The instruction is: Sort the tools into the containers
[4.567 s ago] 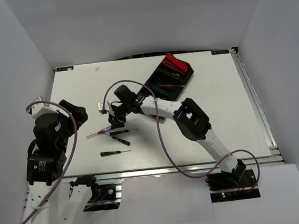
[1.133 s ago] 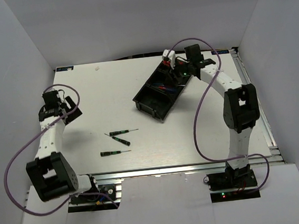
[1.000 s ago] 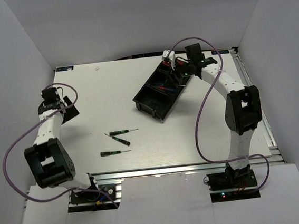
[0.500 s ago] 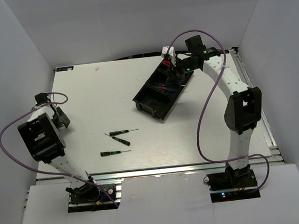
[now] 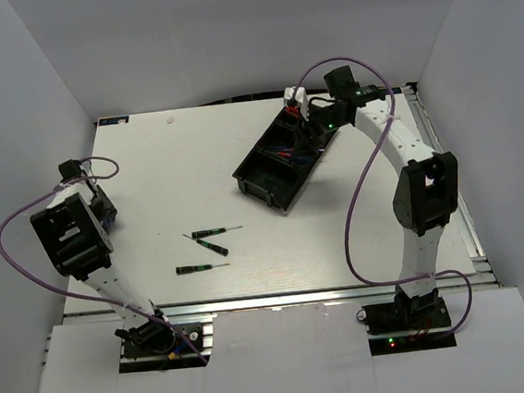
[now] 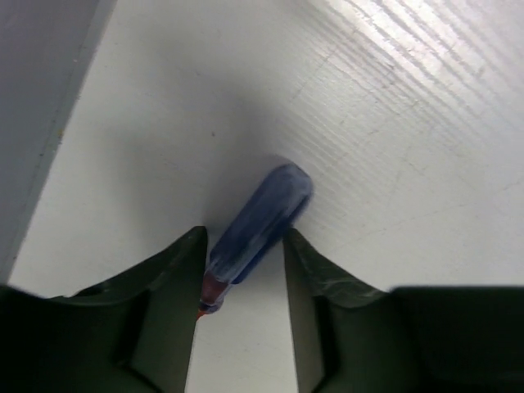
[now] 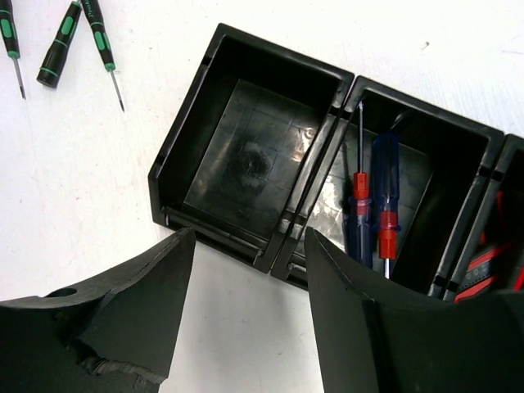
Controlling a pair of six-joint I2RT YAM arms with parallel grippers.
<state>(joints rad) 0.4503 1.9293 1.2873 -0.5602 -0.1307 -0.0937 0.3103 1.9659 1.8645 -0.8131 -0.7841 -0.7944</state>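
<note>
My left gripper [image 6: 244,246] is low over the table at its left edge [image 5: 99,210]. Its jaws have come in on a blue-handled screwdriver [image 6: 259,223] with a red collar; the handle lies slanted between them as they close. The long black tray [image 5: 260,194] sits at the back right. My right gripper [image 7: 248,246] hovers open above the tray [image 7: 168,176] with nothing between its fingers. The near compartment [image 7: 246,160] is bare, and the middle one holds two blue-red screwdrivers [image 7: 385,196]. Red tools [image 7: 490,260] show in the far one.
Three black-green screwdrivers [image 5: 213,246] lie loose near the middle of the table, and show at the top left of the right wrist view [image 7: 62,42]. Grey walls close in the left, back and right. The left wall [image 6: 41,98] stands close beside my left gripper.
The left arm swung toward the table's left edge and its jaws narrowed from wide open onto the blue screwdriver. The right gripper rose and moved far across to above the tray and stayed open.
</note>
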